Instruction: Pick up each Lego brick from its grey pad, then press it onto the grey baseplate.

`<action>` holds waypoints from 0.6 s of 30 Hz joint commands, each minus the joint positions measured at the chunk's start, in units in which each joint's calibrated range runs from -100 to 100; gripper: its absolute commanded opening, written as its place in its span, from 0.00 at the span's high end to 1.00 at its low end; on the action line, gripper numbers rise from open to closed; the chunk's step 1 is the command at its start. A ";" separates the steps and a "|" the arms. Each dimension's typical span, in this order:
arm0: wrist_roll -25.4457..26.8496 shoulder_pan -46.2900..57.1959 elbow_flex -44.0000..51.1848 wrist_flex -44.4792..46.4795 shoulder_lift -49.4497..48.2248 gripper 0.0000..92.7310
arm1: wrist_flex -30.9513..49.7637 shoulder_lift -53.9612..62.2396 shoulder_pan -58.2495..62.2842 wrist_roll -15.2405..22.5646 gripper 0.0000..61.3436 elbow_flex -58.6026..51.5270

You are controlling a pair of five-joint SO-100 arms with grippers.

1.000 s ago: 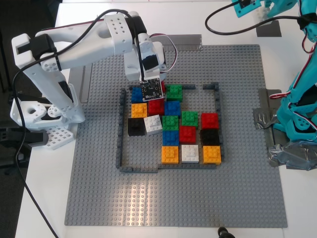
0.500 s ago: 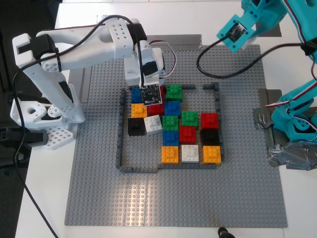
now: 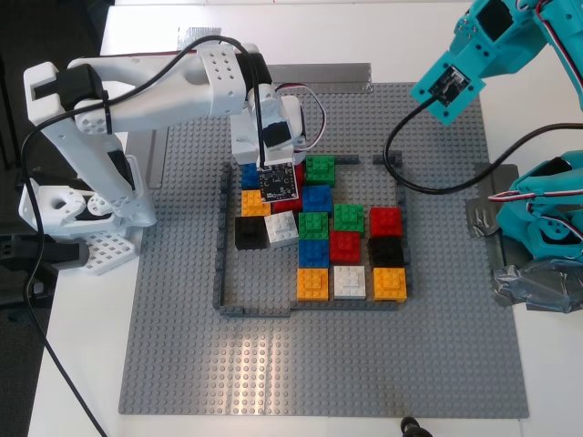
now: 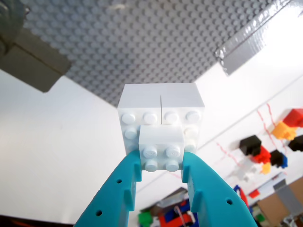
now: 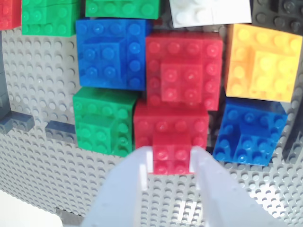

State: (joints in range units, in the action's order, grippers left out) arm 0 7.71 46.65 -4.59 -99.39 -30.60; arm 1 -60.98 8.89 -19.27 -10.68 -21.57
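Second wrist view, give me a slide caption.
My second gripper clamps a red brick among coloured bricks on the grey baseplate.

In the exterior view, the white arm's camera board (image 3: 278, 179) covered the red brick (image 3: 293, 195) at the 11 o'clock part of the brick cluster; only slivers of that brick showed. The teal arm (image 3: 492, 50) was cut off by the picture's edge at 1 o'clock, so my first tool and its white brick (image 4: 161, 145) could not be seen there. In the first wrist view, the coloured items (image 4: 265, 151) at 4 o'clock were red, orange, black and blue bricks. The grey pads could be seen at the baseplate's right edge in the exterior view.
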 commanded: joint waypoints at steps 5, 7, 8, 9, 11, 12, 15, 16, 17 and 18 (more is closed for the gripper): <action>-4.66 -5.85 -6.48 1.59 -5.97 1.00 | 1.26 2.52 0.01 0.25 1.00 -1.14; -5.93 -7.81 -7.29 2.48 -7.60 1.00 | 1.10 2.52 -0.20 0.10 1.00 -1.23; -6.27 -8.53 -7.47 2.48 -8.11 1.00 | 1.01 2.52 -0.28 0.10 0.99 -1.23; -6.85 -9.33 -7.65 2.24 -8.54 1.00 | 1.01 2.52 -0.35 0.10 0.99 -1.23; -8.12 -10.49 -8.19 2.00 -8.71 1.00 | 1.10 2.44 -0.35 -0.24 0.92 -1.23; -8.51 -10.85 -8.37 2.00 -8.71 1.00 | 1.10 2.44 -0.35 -0.24 0.90 -1.23; -8.12 -12.45 -9.91 1.91 -8.71 1.00 | 1.10 2.69 -0.42 -0.09 0.89 -1.23; -7.73 -12.74 -10.00 1.91 -8.71 1.00 | 1.10 2.78 -0.42 -0.09 0.88 -1.23; -7.29 -12.96 -10.00 1.91 -8.71 1.00 | 1.10 2.95 -0.42 -0.09 0.87 -1.23; -6.85 -13.03 -10.00 1.91 -8.71 1.00 | 1.10 2.95 -0.42 -0.09 0.84 -1.23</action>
State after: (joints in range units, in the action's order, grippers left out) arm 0 -0.50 34.37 -14.54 -97.48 -38.12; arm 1 -60.26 8.89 -19.27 -10.63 -23.50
